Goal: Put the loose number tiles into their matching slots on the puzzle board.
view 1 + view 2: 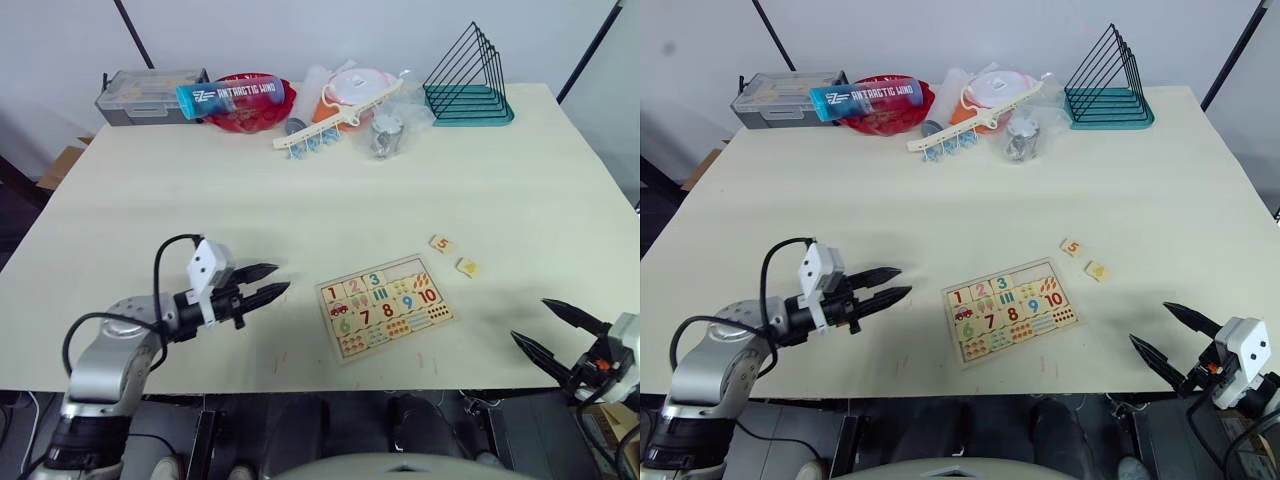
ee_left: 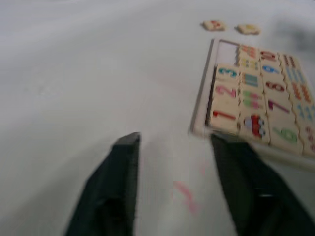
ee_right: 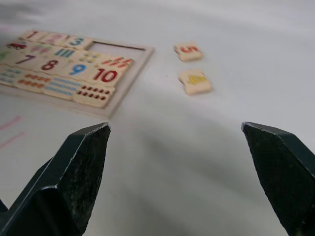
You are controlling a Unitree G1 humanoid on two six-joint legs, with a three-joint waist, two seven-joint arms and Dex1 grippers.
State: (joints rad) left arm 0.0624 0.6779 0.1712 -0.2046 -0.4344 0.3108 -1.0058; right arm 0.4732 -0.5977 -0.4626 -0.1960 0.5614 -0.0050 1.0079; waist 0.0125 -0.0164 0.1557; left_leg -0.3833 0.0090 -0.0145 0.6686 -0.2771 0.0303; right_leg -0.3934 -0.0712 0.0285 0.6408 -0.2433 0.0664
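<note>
**Both claws empty, two tiles off the board**

The left claw (image 1: pixel 268 282) hovers over bare table (image 1: pixel 200 190), fingers parted a little, holding nothing, just left of the puzzle board (image 1: pixel 386 305). Tiles 1, 2 and 3 sit in the board's top row; the slots (image 1: pixel 408 269) beside them are bare. The 5 tile (image 1: pixel 441 244) and yellow tile (image 1: pixel 466 267) lie just right. The right claw (image 1: pixel 552 328) gapes wide, empty, at the table's near edge.

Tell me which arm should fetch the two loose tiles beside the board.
Right. The 5 tile and the yellow tile lie on the board's right side, nearer the open right gripper. The left gripper sits across the board from them.
</note>
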